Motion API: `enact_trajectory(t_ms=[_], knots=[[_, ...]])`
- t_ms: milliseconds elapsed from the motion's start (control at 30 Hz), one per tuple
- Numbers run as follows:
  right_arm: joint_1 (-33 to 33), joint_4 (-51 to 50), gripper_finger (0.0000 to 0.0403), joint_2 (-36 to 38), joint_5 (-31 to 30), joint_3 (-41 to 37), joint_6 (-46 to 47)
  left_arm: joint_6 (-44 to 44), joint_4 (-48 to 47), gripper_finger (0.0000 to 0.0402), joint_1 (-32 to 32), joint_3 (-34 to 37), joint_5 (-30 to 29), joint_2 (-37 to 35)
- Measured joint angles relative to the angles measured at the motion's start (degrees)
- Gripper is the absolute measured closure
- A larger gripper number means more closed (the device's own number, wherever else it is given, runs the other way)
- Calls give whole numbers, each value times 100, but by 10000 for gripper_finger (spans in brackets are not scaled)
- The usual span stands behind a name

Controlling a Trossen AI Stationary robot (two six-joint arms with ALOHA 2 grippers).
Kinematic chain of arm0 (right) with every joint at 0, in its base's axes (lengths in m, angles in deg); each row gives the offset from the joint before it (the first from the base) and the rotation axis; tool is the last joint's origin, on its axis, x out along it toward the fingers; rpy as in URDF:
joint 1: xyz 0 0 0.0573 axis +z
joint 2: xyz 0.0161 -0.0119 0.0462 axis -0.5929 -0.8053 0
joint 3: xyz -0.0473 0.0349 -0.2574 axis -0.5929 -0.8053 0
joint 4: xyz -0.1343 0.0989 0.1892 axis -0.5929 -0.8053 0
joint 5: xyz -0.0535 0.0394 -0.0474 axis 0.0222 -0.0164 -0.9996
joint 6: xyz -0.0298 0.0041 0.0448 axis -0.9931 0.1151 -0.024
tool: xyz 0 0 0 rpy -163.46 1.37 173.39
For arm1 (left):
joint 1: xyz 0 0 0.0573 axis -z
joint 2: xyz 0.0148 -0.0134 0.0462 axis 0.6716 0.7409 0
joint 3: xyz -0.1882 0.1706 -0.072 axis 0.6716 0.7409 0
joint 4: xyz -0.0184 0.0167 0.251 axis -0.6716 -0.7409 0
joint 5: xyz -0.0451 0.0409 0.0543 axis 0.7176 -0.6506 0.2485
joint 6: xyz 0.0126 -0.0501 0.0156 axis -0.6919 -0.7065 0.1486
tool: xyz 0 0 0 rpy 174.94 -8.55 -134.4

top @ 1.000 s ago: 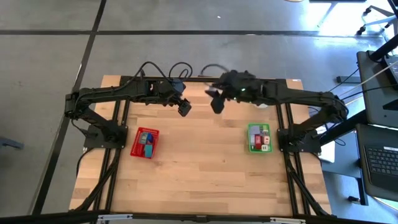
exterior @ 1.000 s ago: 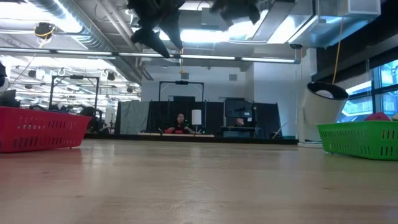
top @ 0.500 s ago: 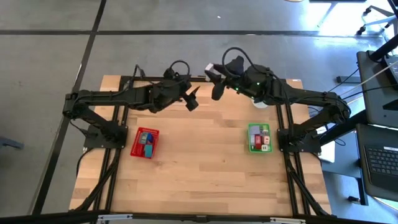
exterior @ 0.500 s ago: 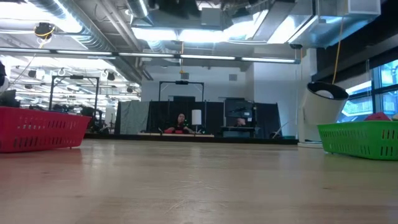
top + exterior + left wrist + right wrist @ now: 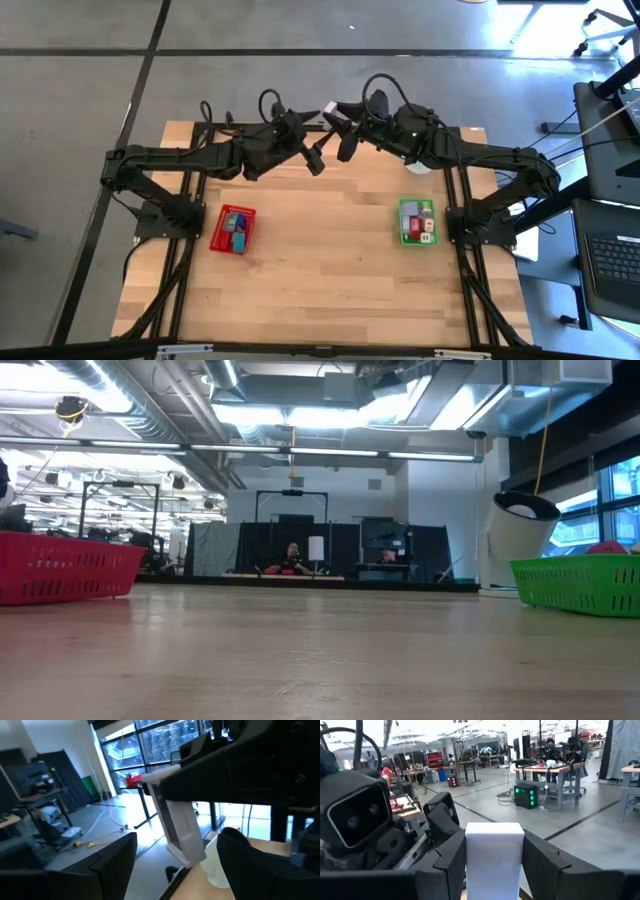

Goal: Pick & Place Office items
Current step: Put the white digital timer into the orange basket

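My right gripper (image 5: 336,118) hangs high over the table's far edge, shut on a white rectangular block (image 5: 327,108). My left gripper (image 5: 316,160) floats just on the near side of it, open and touching nothing. In the left wrist view, my left gripper (image 5: 179,837) faces that block (image 5: 180,827), with its fingers standing apart from it. Small coloured office items lie in a red tray (image 5: 233,230) and a green tray (image 5: 416,221), which both rest flat on the table. The low view shows only the trays, not the grippers. My right gripper pinches the white block (image 5: 494,855) between its two fingers (image 5: 451,857), one on each of two opposite sides. The fingers are about level and point toward the table's left. The block is lifted well clear of the table.
A white lamp-like object (image 5: 522,540) stands near the far right corner, beside the green tray (image 5: 580,583). The red tray (image 5: 65,566) sits on the left. Bare wooden tabletop (image 5: 330,260) stretches between and in front of the trays. Both arms come close together at the far edge.
Both grippers rose out of the low view's top. My right gripper moved toward the far edge and tipped up until it pointed leftward, still holding the white block. My left gripper moved toward the table's right, closer to the right gripper.
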Motion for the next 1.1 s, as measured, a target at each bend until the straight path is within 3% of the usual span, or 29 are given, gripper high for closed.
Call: enact_trajectory(t_ms=[333, 833, 1100], knots=[[2, 102, 241, -120, 303, 0, 150, -126, 19, 147, -10, 0, 76, 0], [-7, 93, 241, -131, 199, 0, 150, -155, 19, 331, -15, 0, -41, 2], [0, -8, 226, -129, 36, 0, 91, 93, -41, 343, -14, 0, -185, 4]])
